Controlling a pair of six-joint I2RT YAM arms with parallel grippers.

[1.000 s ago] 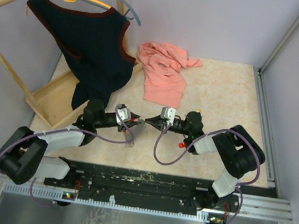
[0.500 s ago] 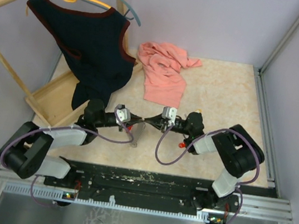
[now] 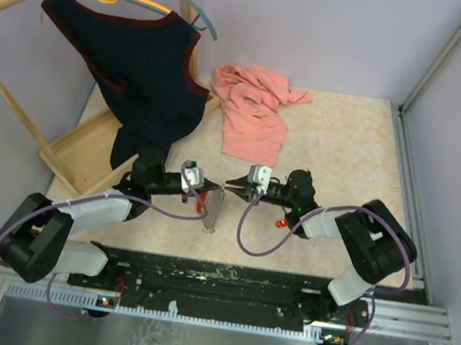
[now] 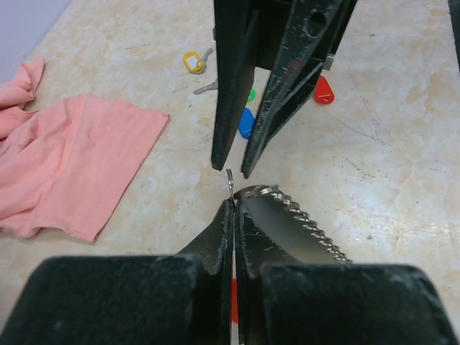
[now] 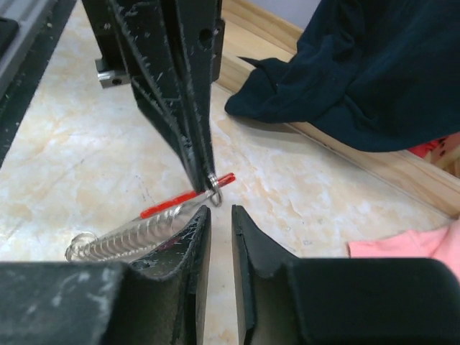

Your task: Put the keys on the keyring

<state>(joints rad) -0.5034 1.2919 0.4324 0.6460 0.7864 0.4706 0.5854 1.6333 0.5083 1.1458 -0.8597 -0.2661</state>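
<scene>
**Keyring handed to the left arm, keys not yet threaded**

Over the tabletop, near the middle of its near edge, the two arms are met tip to tip. The left fingers are shut tight on a thin metal end of the keyring, which hangs below them with its red side and grey coiled side both in view. The right fingers are parted narrowly, with nothing held between them. The keys are scattered loose on the tabletop, right of the middle toward the near edge; none is seen on the ring.

The ring is best kept pinched and steady, its opening turned toward the right arm, while a single key is fetched and slid on.

Since a second ago the left fingers have been closed and the right ones eased apart — the ring has been passed across.
</scene>
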